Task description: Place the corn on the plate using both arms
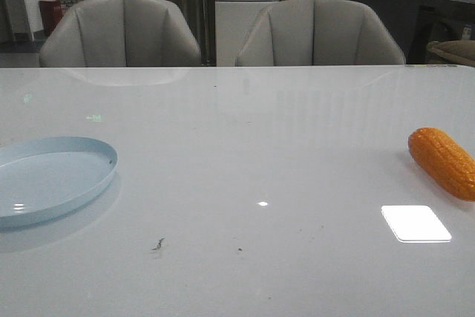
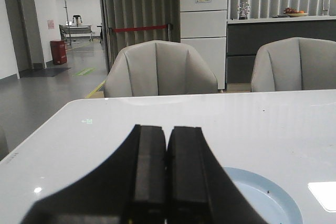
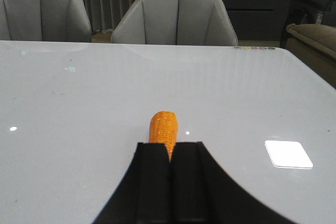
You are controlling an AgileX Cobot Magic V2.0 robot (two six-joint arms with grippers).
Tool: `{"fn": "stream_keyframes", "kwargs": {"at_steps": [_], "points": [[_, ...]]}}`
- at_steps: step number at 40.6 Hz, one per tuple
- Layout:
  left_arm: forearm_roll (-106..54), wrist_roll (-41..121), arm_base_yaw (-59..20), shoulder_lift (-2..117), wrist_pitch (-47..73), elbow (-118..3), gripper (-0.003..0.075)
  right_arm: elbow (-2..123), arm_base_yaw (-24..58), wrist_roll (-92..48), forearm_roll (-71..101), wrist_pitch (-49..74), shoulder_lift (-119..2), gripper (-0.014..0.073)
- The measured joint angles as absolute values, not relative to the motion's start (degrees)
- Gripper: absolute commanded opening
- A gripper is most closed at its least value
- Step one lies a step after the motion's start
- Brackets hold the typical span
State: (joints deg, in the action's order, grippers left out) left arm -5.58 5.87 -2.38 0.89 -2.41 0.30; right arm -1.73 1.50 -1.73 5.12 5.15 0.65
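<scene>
So on my front feed, far left, there's the plate (image 1: 52,180), pale blue and shallow, sitting on the white table (image 1: 245,154) with its left side cut off by the frame edge. My left gripper (image 2: 167,174) doesn't show up on the front feed at all, but its wrist cam has it hanging high above the table, short of the plate (image 2: 273,200), both black fingers (image 2: 149,166) pressed flat together, nothing between them. Clenched on empty air, basically.

Middle of the table has a few dark specks (image 1: 158,244) and a small bright glare dot. Behind the far edge there are two gray chairs (image 1: 122,31).

Over on the right, the corn (image 1: 444,161) is lying flat on the table near the right edge, well apart from the plate, with a bright square reflection (image 1: 415,223) just in front of it. The right wrist cam shows my right gripper (image 3: 170,182) closed up too, fingers side by side, with the corn (image 3: 163,127) poking out just past the tips. Can't really tell from that angle whether the tips touch the cob or just sit above it, but it isn't between the fingers.
</scene>
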Motion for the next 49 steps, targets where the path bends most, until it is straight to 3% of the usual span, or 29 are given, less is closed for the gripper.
{"fn": "stream_keyframes", "kwargs": {"at_steps": [30,39,49], "points": [[-5.6,5.9,-2.4,0.9,-2.6,0.3,0.0090,-1.7,1.5,-1.7,5.1,5.0,0.7,0.0056],[-5.6,5.9,-2.4,0.9,-11.2,0.3,0.0090,-1.7,1.5,-1.7,5.1,4.0,0.7,0.0056],[-5.6,5.9,-2.4,0.9,-16.8,-2.3,0.0090,-1.7,1.5,-1.7,6.2,-10.0,0.7,0.0056]]}}
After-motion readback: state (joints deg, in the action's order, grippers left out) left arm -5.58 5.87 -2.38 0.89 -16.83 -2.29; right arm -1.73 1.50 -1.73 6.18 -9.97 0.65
